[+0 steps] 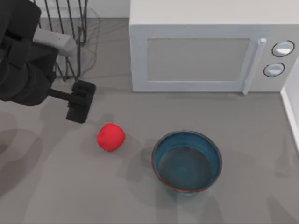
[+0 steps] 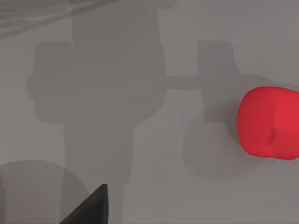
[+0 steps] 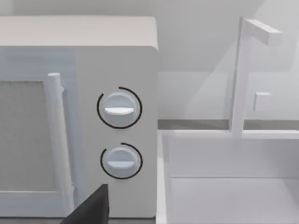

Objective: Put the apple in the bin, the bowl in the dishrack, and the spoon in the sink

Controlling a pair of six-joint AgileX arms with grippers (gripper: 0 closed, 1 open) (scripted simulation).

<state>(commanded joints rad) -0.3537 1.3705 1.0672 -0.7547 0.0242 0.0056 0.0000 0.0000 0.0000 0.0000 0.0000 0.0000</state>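
- The left gripper (image 1: pixel 80 101) hangs in the left part of the top view, above and left of the apple (image 1: pixel 110 137) and apart from it. Whether its fingers are spread or closed, I cannot tell; nothing is seen in its hold.
- The apple lies on the bare grey table (image 1: pixel 56 186), left of centre in the lower half of the top view. It is round, with no clear long axis. In the left wrist view it sits at the right edge of the frame (image 2: pixel 268 122), with a small dimple on the side facing the camera.
- The bowl (image 1: pixel 187 161) stands upright right of the apple, well apart from it, mouth open to the camera, in the lower middle of the top view.
- The dishrack (image 1: pixel 70 28) is in the upper left corner of the top view, its thin rods upright, partly behind the left arm.
- A white microwave (image 1: pixel 205 51) fills the upper middle and right of the top view, its door and two dials (image 1: pixel 279 58) facing the bowl.
- The right wrist view shows the microwave's dials (image 3: pixel 119 133) and, beside it, a white sink (image 3: pixel 224 186) with a faucet (image 3: pixel 243 74).
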